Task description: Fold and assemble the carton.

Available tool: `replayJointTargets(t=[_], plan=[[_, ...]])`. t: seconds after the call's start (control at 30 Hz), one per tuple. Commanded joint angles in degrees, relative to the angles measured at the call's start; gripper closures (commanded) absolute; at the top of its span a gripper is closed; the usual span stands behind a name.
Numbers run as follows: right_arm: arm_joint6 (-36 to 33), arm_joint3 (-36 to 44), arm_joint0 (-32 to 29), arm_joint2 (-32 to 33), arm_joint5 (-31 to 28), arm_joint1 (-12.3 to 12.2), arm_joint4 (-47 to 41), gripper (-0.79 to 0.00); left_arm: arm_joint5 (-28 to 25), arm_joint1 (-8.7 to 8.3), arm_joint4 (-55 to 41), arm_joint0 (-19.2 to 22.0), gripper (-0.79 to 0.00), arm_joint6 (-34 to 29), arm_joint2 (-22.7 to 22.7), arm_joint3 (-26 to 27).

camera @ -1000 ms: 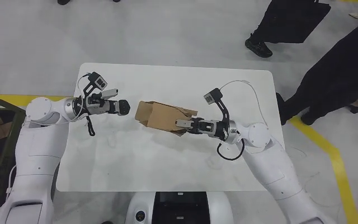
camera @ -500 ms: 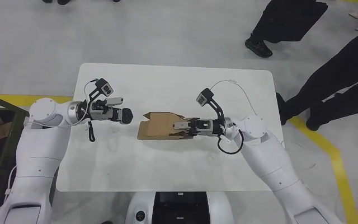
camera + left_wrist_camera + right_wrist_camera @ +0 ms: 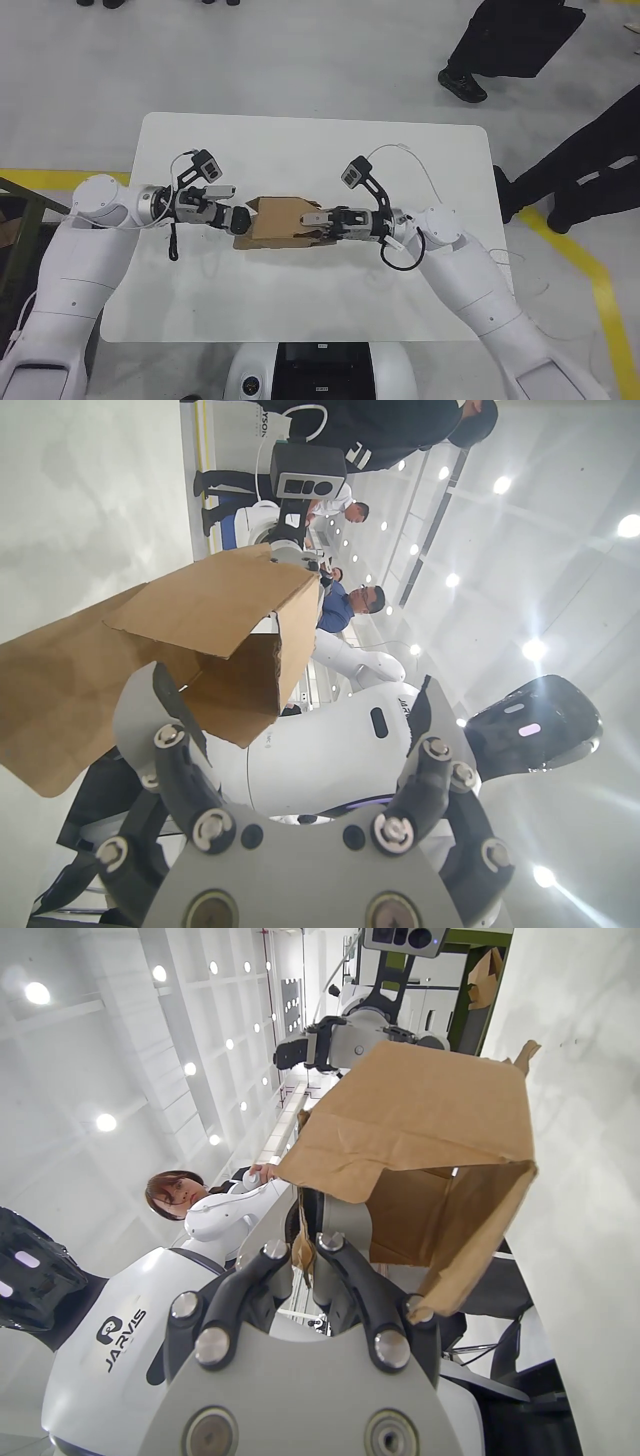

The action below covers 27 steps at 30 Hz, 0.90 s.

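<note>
The brown carton (image 3: 275, 222) is held well above the middle of the white table (image 3: 300, 140), partly opened into a tube with loose flaps. My right gripper (image 3: 318, 217) is at its right end, shut on a torn flap edge of the carton (image 3: 425, 1128); the pinch point of the right gripper (image 3: 303, 1233) sits beside the open mouth. My left gripper (image 3: 238, 218) is at the carton's left end, open wide. In the left wrist view one finger (image 3: 167, 700) lies against the open end of the carton (image 3: 150, 650) and the other finger (image 3: 430, 720) stands well apart.
The table's front and back have free room around the arms. A dark bin (image 3: 12, 205) with cardboard stands off the table's left edge. People's legs (image 3: 500, 50) are on the floor beyond the back right corner.
The right arm carried the carton leftward and levelled it. The left gripper moved right and now meets the carton's left end.
</note>
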<state>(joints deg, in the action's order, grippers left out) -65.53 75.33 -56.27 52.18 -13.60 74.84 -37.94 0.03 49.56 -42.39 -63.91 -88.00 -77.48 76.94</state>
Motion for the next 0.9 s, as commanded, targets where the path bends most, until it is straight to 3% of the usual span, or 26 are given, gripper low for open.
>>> replayJointTargets(t=[0.0,0.4,0.87], plan=[[-0.2,-0.1,0.1,-0.1,-0.1,0.1,-0.2,0.0,0.1,-0.33,-0.3,0.3,-0.785,0.0,0.7,-0.1],[-1.2,0.2,-0.1,-1.4,0.0,0.7,-1.3,0.0,-2.0,-1.56,-5.4,2.5,-0.785,0.0,3.7,-1.3],[-1.8,-0.7,0.5,-2.6,0.3,1.4,-1.6,0.0,-4.7,-1.28,-10.2,3.2,-0.785,0.4,2.4,-4.3]])
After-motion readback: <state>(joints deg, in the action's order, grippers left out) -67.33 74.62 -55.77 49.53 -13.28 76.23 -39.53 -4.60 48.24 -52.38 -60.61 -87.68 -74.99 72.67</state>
